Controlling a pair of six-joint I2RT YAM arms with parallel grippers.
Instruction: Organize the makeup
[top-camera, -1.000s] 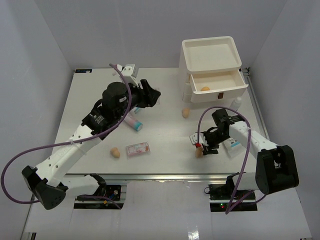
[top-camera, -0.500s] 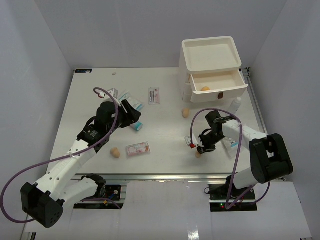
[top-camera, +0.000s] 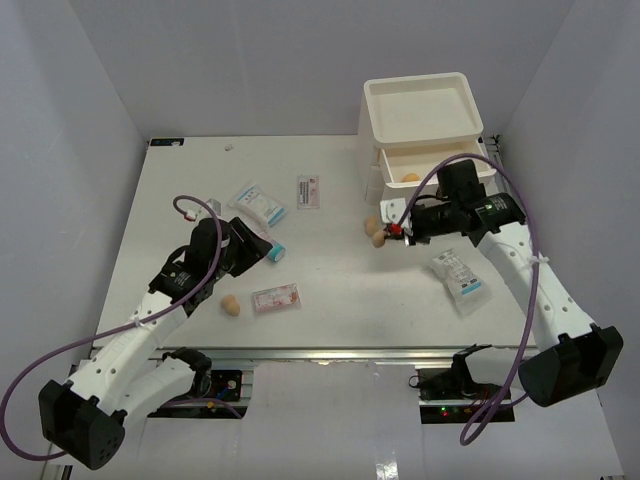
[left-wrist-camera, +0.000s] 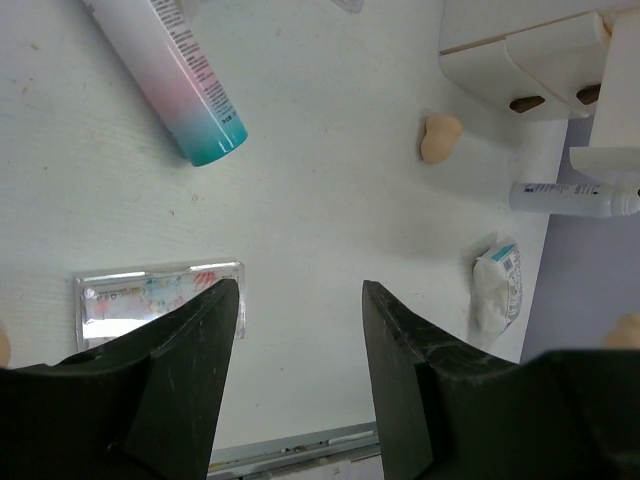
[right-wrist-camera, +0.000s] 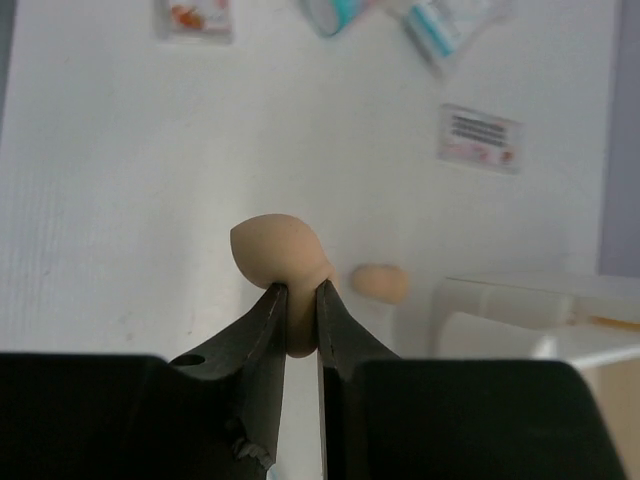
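My right gripper (top-camera: 386, 234) (right-wrist-camera: 300, 295) is shut on a tan egg-shaped sponge (top-camera: 378, 241) (right-wrist-camera: 278, 250), held above the table just left of the white drawer box (top-camera: 418, 110). A second sponge (top-camera: 371, 224) (right-wrist-camera: 380, 282) lies on the table beside it. A third (top-camera: 410, 178) rests in the open drawer, and another sponge (top-camera: 231, 305) lies front left. My left gripper (top-camera: 264, 243) (left-wrist-camera: 300, 300) hangs open and empty over the table between the pink tube with teal cap (left-wrist-camera: 170, 80) and a pink sachet (top-camera: 276, 298) (left-wrist-camera: 150, 300).
A blue-and-white packet (top-camera: 257, 202) and a pink-and-white sachet (top-camera: 309, 191) lie mid-table at the back. Another packet (top-camera: 459, 273) lies under my right arm. A white tube (left-wrist-camera: 570, 198) lies by the drawer box base. The walls stand close on both sides.
My right gripper shut on a sponge near the front edge and carried it up and back toward the drawer box. My left arm drew back toward the front left, over the tube.
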